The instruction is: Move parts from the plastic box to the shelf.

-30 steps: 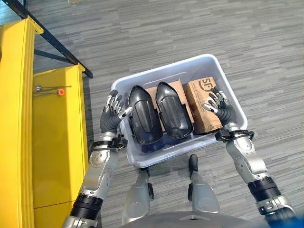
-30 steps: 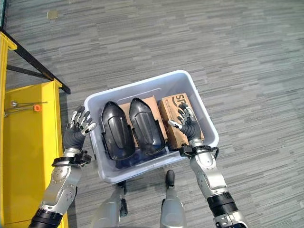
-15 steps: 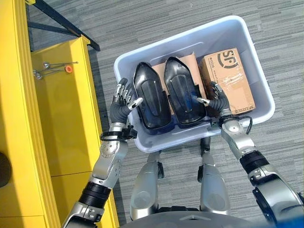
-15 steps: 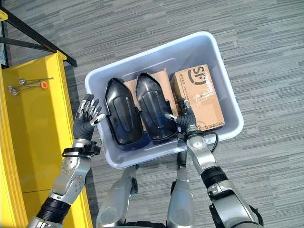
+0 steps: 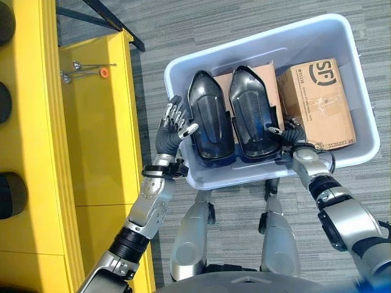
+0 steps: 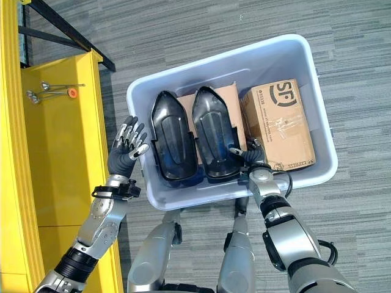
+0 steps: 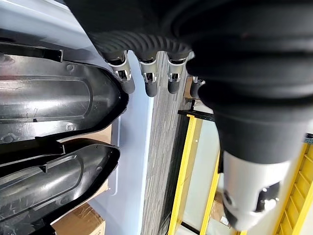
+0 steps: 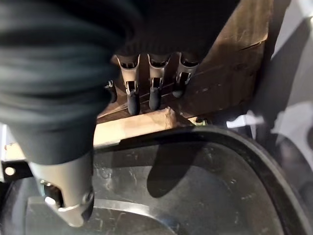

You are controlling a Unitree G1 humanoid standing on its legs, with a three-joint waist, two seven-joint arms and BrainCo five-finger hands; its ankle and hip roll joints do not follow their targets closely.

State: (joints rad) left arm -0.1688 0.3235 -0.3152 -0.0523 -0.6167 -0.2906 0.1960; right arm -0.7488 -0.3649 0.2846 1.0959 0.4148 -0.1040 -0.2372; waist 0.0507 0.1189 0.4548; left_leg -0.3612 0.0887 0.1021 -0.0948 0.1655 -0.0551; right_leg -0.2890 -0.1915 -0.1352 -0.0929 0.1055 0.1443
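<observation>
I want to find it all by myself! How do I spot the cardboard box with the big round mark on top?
Find the pale plastic box on the grey floor beside the yellow shelf. Inside, past the two shiny black parts, the cardboard box sits at the end farthest from the shelf. It is the brown, square-cornered one; its neighbours are black and pointed.

Both eye views look steeply down from the head at the same floor scene: the plastic box, its black parts and the yellow shelf, offset slightly sideways. The left wrist view looks from very close along the left hand over the box's side; the right wrist view faces a part inside.
</observation>
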